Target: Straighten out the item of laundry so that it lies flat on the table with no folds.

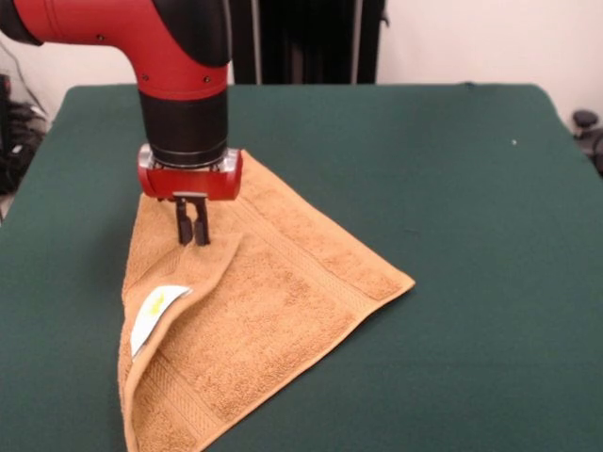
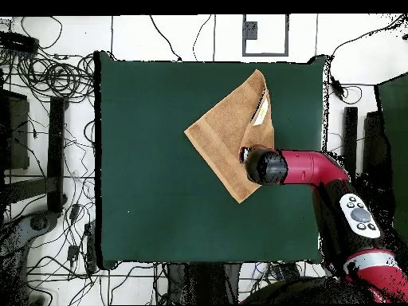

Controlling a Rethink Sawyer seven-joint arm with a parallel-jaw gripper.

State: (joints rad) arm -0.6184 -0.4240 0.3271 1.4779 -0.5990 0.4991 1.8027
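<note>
Jaws pressed nearly together, tips down on the folded orange towel (image 1: 254, 311) atop the green table (image 1: 452, 235).

A thick, glossy red arm (image 1: 113, 38) with rounded casings ends in a black cylindrical wrist section (image 1: 184, 122). Below that sits a red collar with silvery metal corners (image 1: 188, 174), then a small black two-fingered gripper (image 1: 193, 226). From overhead, a white oval button panel (image 2: 360, 215) shows on the arm's black shell.

Towel (image 1: 254, 311) on table (image 1: 452, 235), fingers (image 1: 185, 224) above.
</note>
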